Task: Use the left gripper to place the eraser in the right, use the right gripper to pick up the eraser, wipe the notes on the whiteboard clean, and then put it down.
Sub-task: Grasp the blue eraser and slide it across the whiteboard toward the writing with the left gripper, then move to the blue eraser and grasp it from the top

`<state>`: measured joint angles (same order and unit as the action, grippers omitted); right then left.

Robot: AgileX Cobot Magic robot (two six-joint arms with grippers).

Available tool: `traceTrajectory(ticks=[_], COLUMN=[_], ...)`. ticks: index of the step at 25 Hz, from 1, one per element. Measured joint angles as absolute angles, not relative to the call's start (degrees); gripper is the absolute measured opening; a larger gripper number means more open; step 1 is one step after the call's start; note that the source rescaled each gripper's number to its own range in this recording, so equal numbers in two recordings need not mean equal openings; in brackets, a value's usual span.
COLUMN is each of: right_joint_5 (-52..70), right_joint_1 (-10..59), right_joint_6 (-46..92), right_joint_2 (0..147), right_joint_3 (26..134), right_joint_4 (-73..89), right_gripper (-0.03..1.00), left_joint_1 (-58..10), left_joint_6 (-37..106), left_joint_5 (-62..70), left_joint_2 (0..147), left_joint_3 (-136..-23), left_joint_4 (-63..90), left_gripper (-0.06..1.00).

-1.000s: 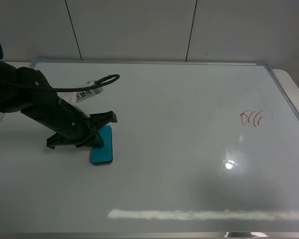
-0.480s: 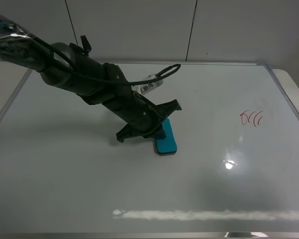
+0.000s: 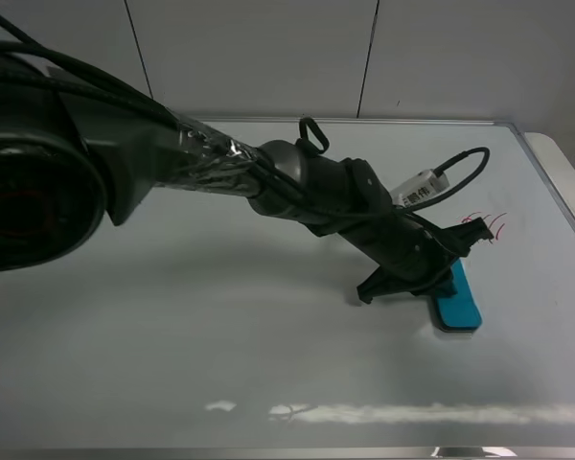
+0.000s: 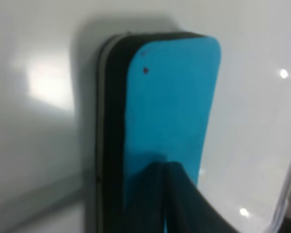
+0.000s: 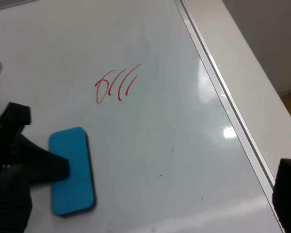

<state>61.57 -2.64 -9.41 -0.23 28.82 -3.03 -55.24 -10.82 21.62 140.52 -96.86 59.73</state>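
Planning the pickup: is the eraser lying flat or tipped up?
Flat: the eraser lies blue face up on the whiteboard, dark base down.

Soft overhead light, rather dim. The glossy whiteboard (image 3: 172,326) carries a long pale streak of glare near its front edge in the high view, and small bright spots in both wrist views. The left arm (image 3: 307,182) casts a diffuse grey shadow on the board. The left wrist view is blurred, with the eraser (image 4: 169,107) out of focus. The red notes (image 5: 117,85) look sharp.
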Motion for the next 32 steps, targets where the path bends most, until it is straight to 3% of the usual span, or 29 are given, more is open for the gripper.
traceTrajectory(ticks=[6, 11, 18, 23, 32], right_joint_5=[61.6, 61.6, 61.6, 61.6, 61.6], right_joint_1=[-2.6, -2.6, -2.6, -2.6, -2.6], right_joint_6=[-9.4, -9.4, -9.4, -9.4, -9.4], right_joint_2=[-0.2, -0.2, -0.2, -0.2, -0.2], right_joint_3=[28.8, 28.8, 28.8, 28.8, 28.8], right_joint_4=[-3.0, -3.0, -3.0, -3.0, -3.0], right_gripper=[1.00, 1.00, 1.00, 1.00, 1.00], left_joint_1=[-56.8, -56.8, -54.4, -51.1, -40.2], left_joint_6=[-4.3, -4.0, -3.9, -3.8, -1.6], left_joint_5=[25.7, 26.0, 27.1, 24.4, 14.4], left_joint_2=[145.9, 145.7, 137.2, 123.4, 93.5], left_joint_3=[-107.2, -107.7, -104.4, -95.9, -63.9], left_joint_4=[60.2, 58.4, 43.3, 33.8, 13.9], left_gripper=[0.00, 0.00, 0.00, 0.00, 0.00])
